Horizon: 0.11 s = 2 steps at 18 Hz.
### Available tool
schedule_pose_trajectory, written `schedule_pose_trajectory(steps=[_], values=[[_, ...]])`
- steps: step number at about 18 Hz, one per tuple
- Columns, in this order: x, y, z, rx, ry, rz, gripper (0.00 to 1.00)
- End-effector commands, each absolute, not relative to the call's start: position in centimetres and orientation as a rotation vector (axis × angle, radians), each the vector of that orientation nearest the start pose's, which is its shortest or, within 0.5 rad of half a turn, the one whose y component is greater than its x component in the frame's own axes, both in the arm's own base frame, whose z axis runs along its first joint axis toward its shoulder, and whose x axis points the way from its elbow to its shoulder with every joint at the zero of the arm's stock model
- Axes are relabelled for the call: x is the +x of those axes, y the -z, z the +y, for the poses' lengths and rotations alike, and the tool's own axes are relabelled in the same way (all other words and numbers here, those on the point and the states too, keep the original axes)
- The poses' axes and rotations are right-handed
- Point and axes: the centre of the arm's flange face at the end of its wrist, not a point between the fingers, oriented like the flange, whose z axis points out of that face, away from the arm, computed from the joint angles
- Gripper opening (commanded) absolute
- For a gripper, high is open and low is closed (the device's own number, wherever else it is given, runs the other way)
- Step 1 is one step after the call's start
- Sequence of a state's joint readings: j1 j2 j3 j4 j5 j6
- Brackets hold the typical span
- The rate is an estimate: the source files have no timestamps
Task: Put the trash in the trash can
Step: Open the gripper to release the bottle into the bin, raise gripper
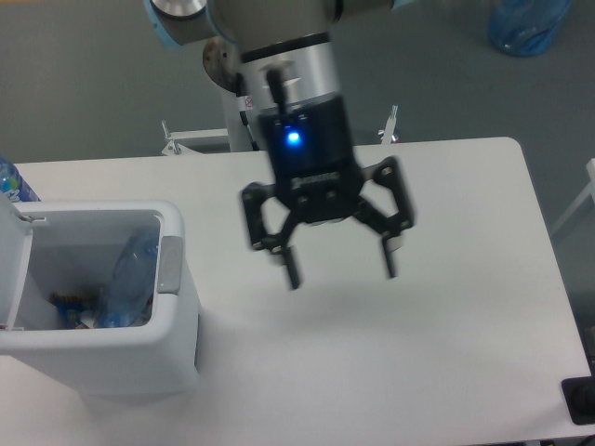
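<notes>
Trash sits in the bin while the gripper hangs over the bare worktop.
The black two-finger gripper is above the middle of the white worktop, fingers spread wide apart and holding nothing, slightly motion-blurred. Well to its left, the crushed clear bluish plastic bottle leans inside the boxy white plastic trash can with the grey strip on its rim. Small dark scraps lie at the bin's bottom; the crumpled wrapper cannot be made out. A large blue water jug stands on the floor beyond.
</notes>
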State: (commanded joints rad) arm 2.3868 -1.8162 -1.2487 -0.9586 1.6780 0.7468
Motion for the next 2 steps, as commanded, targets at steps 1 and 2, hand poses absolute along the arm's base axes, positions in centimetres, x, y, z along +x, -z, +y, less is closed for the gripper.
schedule_pose_trajectory(steps=[1,2], values=[[-38.02,-59.10,52.18,-2.630,-0.771,-0.146,1.00],[-38.07,-59.17,52.05,-2.631,-0.775,-0.150,1.00]])
